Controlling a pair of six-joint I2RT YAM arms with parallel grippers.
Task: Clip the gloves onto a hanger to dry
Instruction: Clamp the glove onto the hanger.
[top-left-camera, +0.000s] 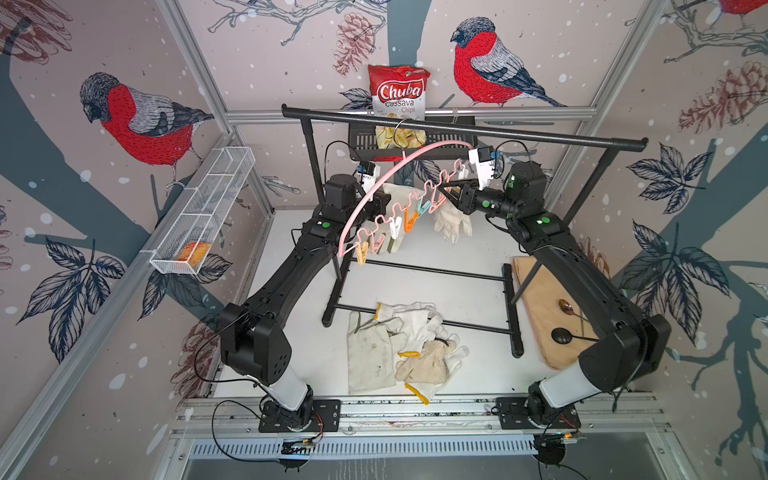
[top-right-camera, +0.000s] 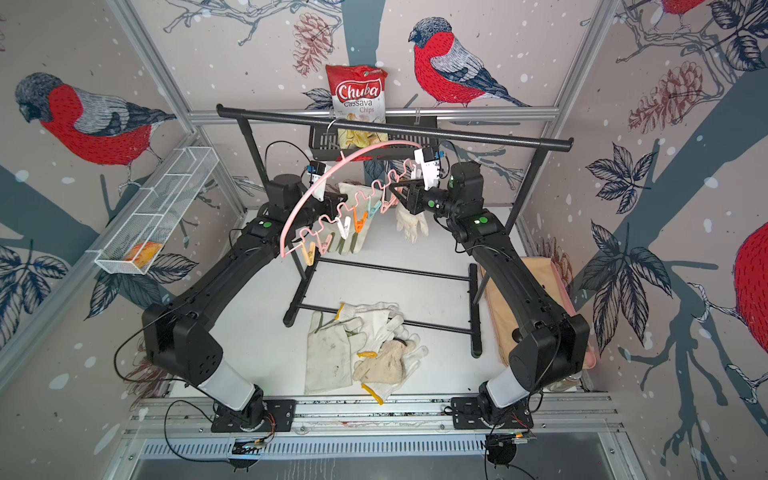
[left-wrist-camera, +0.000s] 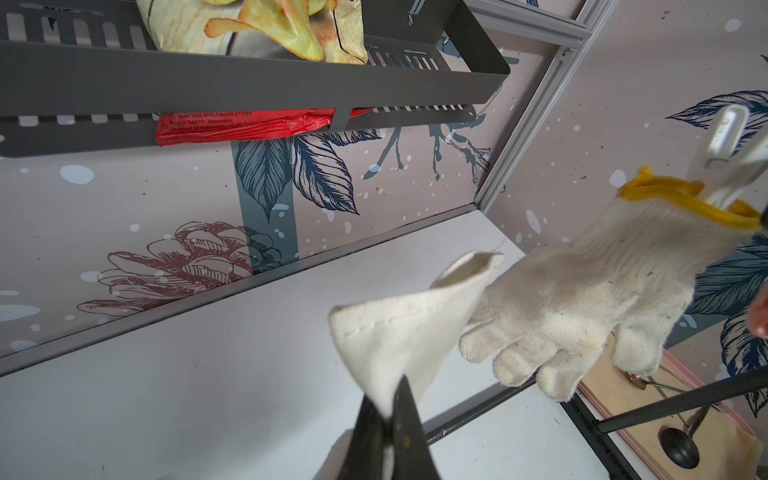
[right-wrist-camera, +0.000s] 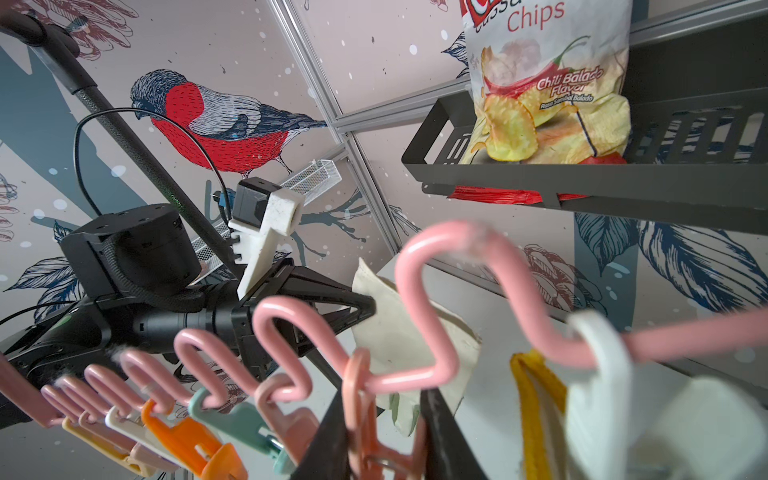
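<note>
My left jaws are shut tight on the cuff corner of an off-white leather glove with olive-green finger strips (left-wrist-camera: 407, 332). They hold it up just behind the thin pink arched plastic hanger (right-wrist-camera: 440, 235), and the glove's fingers hang toward the white bench (top-left-camera: 316, 353). The hanger hangs by its metal hook (top-left-camera: 401, 124) from the top bar of the black metal garment rack (top-left-camera: 498, 133), a little toward 12 o'clock from the middle of the bench. Its row of small pastel pegs (top-left-camera: 409, 222) slopes down toward 9 o'clock. My right jaws come in from 3 o'clock, partly closed with one finger on each side of a salmon-pink peg (right-wrist-camera: 361, 399) on the hanger's wavy lower rail. As far as I can see they are not yet pressing on it. One peg further toward 3 o'clock, a white peg (left-wrist-camera: 723, 137) grips the yellow-edged cuff of a cream knitted cotton glove (left-wrist-camera: 582, 299), which hangs fingers down. The remaining gloves lie in a loose pile (top-left-camera: 399, 345) at 6 o'clock, partly over the rack's base bar. At 12 o'clock a red and white bag of cassava chips (top-left-camera: 399, 89) stands in a black slotted wall shelf (top-left-camera: 361, 145). A tan mat (top-left-camera: 536, 291) carrying a black ladle (top-left-camera: 561, 336) lies at 3 o'clock.
</note>
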